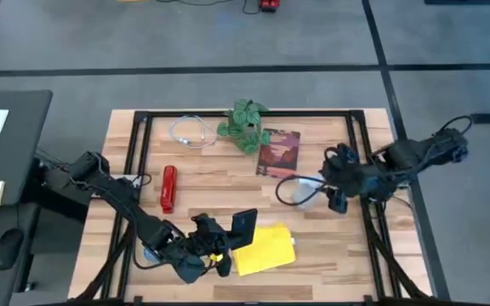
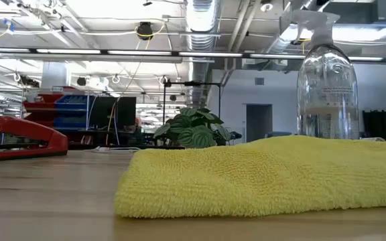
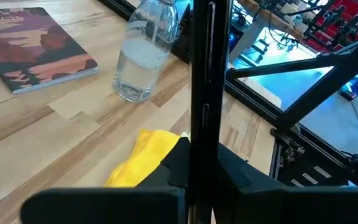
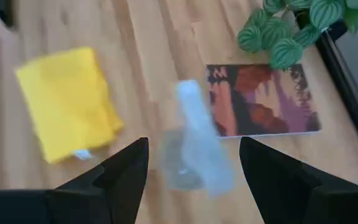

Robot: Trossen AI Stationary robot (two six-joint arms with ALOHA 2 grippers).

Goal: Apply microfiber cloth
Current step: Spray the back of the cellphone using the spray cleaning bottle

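1. High view: microfiber cloth (image 1: 264,250) lies flat on the wood table (image 1: 330,246), front-centre, near the front edge. Left gripper (image 1: 228,240) sits just beside the cloth's left edge, clamped on a black smartphone (image 1: 244,227) held on edge, the phone over the cloth's upper-left corner. Right gripper (image 1: 337,180) is at mid-right of the table, well apart from the cloth, near a clear spray bottle (image 1: 300,189) standing by it. Also on the table: dark red book (image 1: 278,152), potted plant (image 1: 245,125), red stapler (image 1: 168,188), white cable (image 1: 190,132).

2. Low view: cloth (image 2: 267,175) fills the foreground, folded, resting on the tabletop. Spray bottle (image 2: 326,80) rises behind it, plant (image 2: 194,128) further back, stapler (image 2: 19,138) at the far left. No gripper seen here.

3. Left wrist view: fingers closed on the phone (image 3: 202,93), seen edge-on as a thin dark bar. Yellow cloth (image 3: 145,158) is just beyond the fingers, bottle (image 3: 145,53) and book (image 3: 33,46) further off.

4. Right wrist view: right gripper (image 4: 193,160) fingers are spread wide, holding nothing, above the blurred bottle (image 4: 194,140). Cloth (image 4: 67,102) lies apart to one side, book (image 4: 263,99) and plant (image 4: 288,28) to the other.
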